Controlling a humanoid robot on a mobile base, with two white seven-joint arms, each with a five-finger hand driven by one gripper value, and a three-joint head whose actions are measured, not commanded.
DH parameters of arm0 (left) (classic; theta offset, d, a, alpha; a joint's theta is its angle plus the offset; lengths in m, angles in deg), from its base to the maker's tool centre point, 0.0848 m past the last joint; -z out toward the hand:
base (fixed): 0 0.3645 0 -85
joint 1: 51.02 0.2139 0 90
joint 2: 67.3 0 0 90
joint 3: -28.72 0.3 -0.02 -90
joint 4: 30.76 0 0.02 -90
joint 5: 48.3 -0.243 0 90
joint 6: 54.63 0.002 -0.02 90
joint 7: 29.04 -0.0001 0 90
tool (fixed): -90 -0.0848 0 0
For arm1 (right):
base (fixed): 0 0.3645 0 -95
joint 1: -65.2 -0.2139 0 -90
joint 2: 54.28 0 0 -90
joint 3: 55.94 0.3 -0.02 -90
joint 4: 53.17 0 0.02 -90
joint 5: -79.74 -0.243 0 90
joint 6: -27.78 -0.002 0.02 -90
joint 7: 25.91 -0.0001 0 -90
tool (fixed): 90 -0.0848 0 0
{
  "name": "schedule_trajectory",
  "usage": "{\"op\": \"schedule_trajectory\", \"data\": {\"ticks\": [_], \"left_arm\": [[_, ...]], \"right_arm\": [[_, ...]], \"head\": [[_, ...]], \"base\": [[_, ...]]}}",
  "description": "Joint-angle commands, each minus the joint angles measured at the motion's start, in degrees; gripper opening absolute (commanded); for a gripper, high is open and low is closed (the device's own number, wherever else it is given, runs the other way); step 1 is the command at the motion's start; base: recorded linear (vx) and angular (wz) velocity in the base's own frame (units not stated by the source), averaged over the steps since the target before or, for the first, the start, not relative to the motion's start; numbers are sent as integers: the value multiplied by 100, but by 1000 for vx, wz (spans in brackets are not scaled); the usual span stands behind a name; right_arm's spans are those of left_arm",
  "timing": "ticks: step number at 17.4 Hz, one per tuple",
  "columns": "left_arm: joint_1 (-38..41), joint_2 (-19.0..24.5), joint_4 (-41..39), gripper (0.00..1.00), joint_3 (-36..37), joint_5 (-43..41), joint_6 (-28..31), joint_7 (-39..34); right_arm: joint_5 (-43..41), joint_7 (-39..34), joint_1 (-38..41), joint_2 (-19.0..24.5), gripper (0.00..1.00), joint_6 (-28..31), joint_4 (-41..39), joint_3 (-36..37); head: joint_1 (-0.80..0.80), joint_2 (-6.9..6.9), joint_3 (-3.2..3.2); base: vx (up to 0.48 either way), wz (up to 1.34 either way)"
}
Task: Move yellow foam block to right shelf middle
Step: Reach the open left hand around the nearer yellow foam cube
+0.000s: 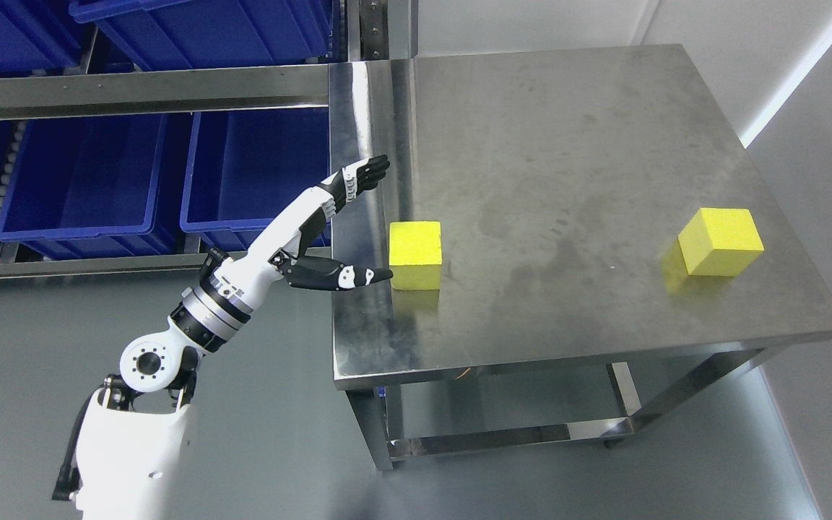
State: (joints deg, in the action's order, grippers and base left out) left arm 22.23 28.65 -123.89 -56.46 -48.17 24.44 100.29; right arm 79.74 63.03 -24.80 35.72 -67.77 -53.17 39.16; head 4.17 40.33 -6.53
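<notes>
Head view, the only one. A steel table (604, 180) is filling most of the frame, and two yellow foam blocks are sitting on it well apart: one near the left edge (415, 254), one toward the right edge (721, 241). Neither is yet on any shelf. A rack with blue bins (84, 180) is standing to the left of the table (no shelf on the right is showing in this picture, so the destination is out of view).

The left hand (347, 227) is reaching in from the lower left, the arm stretching up from the white shoulder. The hand is being held wide open, like a bracket around the left side of the near block: the fingers (362, 175) are extending straight and close together up past the table's left rim, above and beyond the block, while the thumb (344, 276) is pointing along the front, its tip just beside the block's lower left corner. Whether the thumb tip is actually touching the foam, I cannot tell. Nothing is being gripped.

Judgement: the hand is opening this far so that the block can fit between thumb and fingers, which suggests the near block is the one being targeted and the grasp is not yet closed.

The right arm is not showing anywhere.
</notes>
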Motion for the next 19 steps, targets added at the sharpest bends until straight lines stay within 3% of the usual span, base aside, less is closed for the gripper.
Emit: {"op": "schedule_trajectory", "data": {"ticks": [1,9,14,19], "left_arm": [[-311,381,699,100,519,-557,38,285],[-715,91,1613,100,818,-812,-6,286],[-934,-94,1921,94,941,-812,3,295],[-935,-330,2001,73,802,-786,-14,295]], "right_arm": [[0,0,-18,-100,100,1,-100,0],[0,0,-9,-100,100,1,-100,0],[0,0,-18,-100,100,1,-100,0],[0,0,-18,-100,100,1,-100,0]], "head": [[0,0,0],[0,0,0],[0,0,0],[0,0,0]], "base": [[0,0],[0,0],[0,0],[0,0]]}}
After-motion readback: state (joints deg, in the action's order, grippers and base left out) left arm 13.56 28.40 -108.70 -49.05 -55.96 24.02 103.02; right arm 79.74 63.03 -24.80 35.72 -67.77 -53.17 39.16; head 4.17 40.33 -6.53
